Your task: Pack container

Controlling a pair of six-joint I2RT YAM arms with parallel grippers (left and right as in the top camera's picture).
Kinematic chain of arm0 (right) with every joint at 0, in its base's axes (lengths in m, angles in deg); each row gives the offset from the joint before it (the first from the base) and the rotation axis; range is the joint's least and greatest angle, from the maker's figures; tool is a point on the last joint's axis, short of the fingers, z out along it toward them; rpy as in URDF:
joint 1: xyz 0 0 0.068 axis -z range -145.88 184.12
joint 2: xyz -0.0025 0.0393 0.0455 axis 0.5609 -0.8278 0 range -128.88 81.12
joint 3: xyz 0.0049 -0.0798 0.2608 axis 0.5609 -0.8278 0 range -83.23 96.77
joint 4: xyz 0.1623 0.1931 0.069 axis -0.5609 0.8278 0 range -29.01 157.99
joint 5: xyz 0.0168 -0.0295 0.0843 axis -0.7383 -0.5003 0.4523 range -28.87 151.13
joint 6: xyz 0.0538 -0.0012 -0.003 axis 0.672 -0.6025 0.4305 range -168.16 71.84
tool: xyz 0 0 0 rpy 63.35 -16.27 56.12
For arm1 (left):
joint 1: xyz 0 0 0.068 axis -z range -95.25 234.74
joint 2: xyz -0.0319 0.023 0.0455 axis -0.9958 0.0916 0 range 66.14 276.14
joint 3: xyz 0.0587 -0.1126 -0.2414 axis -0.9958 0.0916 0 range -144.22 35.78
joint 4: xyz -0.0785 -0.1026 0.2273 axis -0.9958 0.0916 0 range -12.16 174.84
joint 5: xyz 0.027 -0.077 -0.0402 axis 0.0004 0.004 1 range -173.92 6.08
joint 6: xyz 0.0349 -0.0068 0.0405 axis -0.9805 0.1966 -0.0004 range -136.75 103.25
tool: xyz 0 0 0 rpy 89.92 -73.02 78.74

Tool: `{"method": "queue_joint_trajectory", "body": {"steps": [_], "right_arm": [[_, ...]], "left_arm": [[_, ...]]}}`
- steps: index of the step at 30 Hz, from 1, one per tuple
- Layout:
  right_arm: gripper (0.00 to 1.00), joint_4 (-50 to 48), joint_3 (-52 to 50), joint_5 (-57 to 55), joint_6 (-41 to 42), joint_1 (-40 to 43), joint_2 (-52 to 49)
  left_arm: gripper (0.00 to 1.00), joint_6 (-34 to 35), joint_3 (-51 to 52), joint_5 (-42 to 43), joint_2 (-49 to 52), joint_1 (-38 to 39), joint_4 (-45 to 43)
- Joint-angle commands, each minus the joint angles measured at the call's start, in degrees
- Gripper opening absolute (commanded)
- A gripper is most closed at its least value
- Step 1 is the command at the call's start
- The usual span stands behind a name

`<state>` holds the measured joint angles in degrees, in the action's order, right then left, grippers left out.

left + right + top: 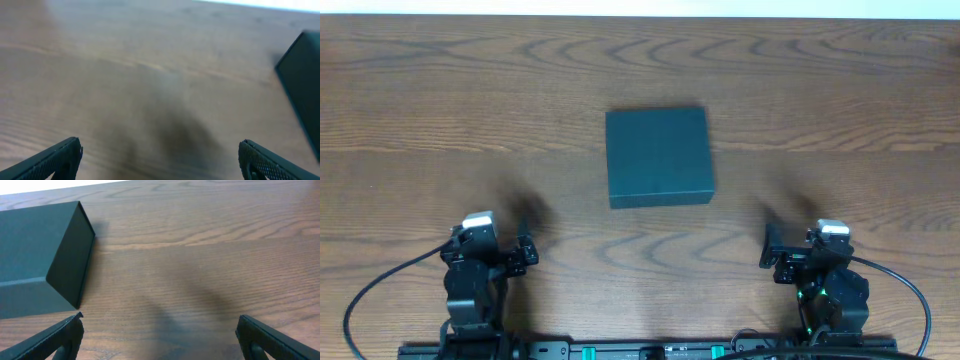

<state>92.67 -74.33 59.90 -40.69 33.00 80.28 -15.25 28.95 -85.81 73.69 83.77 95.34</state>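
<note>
The container is a dark teal-green square box, lid shut, standing in the middle of the wooden table. It also shows at the right edge of the left wrist view and at the left of the right wrist view. My left gripper is open and empty near the front left, its fingers wide apart in the left wrist view. My right gripper is open and empty near the front right, fingers wide apart in the right wrist view. Both are well short of the container.
The wooden table shows nothing else on it. The arm bases and a rail run along the front edge, with cables looping out at both sides.
</note>
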Motion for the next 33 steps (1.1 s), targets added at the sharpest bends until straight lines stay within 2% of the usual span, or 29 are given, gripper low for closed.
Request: {"method": "queue_joint_trajectory", "body": {"steps": [1, 6, 13, 33], "right_arm": [[0.99, -0.1, -0.5, -0.2, 0.9, 0.4, 0.5], [0.99, -0.1, -0.5, -0.2, 0.9, 0.4, 0.5], [0.99, -0.1, -0.5, -0.2, 0.9, 0.4, 0.5], [0.99, -0.1, -0.5, -0.2, 0.8, 0.4, 0.5]], "left_arm": [[0.99, -0.3, 1.5, -0.5, -4.0, 0.1, 0.0], [0.98, -0.3, 1.5, -0.5, -7.5, 0.3, -0.1], [0.98, -0.3, 1.5, -0.5, -7.5, 2.9, 0.0], [0.98, -0.3, 1.5, -0.5, -7.3, 3.0, 0.0]]}}
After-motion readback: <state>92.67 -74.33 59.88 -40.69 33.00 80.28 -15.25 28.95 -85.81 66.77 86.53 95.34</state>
